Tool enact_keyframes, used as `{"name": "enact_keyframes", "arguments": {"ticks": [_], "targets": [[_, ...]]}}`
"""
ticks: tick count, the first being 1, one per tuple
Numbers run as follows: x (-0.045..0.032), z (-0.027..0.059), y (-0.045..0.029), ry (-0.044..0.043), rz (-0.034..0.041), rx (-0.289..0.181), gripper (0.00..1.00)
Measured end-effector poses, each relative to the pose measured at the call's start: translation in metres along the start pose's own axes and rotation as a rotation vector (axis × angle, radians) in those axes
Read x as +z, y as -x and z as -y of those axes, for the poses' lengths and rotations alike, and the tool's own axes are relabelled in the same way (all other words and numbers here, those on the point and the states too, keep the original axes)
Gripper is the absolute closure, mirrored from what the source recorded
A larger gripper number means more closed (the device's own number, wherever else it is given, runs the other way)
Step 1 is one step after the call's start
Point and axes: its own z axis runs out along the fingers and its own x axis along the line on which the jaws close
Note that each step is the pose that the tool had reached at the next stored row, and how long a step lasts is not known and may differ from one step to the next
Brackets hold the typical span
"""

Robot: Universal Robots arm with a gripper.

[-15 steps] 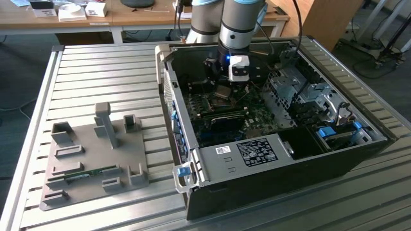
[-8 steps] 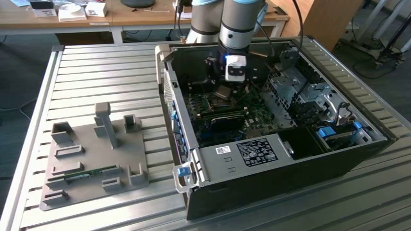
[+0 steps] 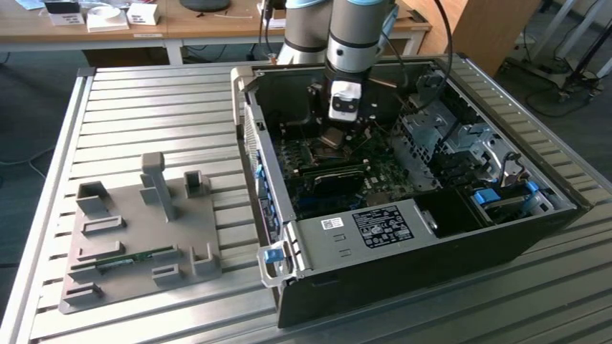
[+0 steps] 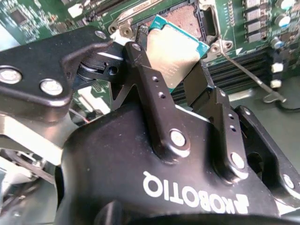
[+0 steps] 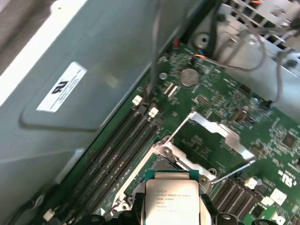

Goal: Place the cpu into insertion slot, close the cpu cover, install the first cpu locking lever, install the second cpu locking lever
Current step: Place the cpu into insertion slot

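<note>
Pinching cpu (image 4: 176,44) in end effector (image 4: 171,58), tilted just over insertion slot (image 4: 183,16), 12 o'clock of power supply (image 3: 383,226) in exterior view. Not seated; cpu cover (image 5: 224,132) raised, levers (image 4: 246,72) unlatched.

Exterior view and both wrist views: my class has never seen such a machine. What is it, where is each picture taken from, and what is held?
The machine is a robot arm ending in a two-fingered hand. The exterior view looks from off the arm at a slatted metal table bearing an opened computer case and a grey holder plate. Both wrist views come from cameras riding on the arm, looking into the case. The hand grips the cpu, a flat square chip, just over the insertion slot. The cpu cover stands open.
</note>
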Motion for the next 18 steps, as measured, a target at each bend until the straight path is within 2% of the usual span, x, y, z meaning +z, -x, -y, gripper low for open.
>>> {"name": "enact_keyframes", "arguments": {"ticks": [18], "targets": [[0.0, 0.0, 0.0, -0.001, 0.0247, 0.32, 0.46]]}}
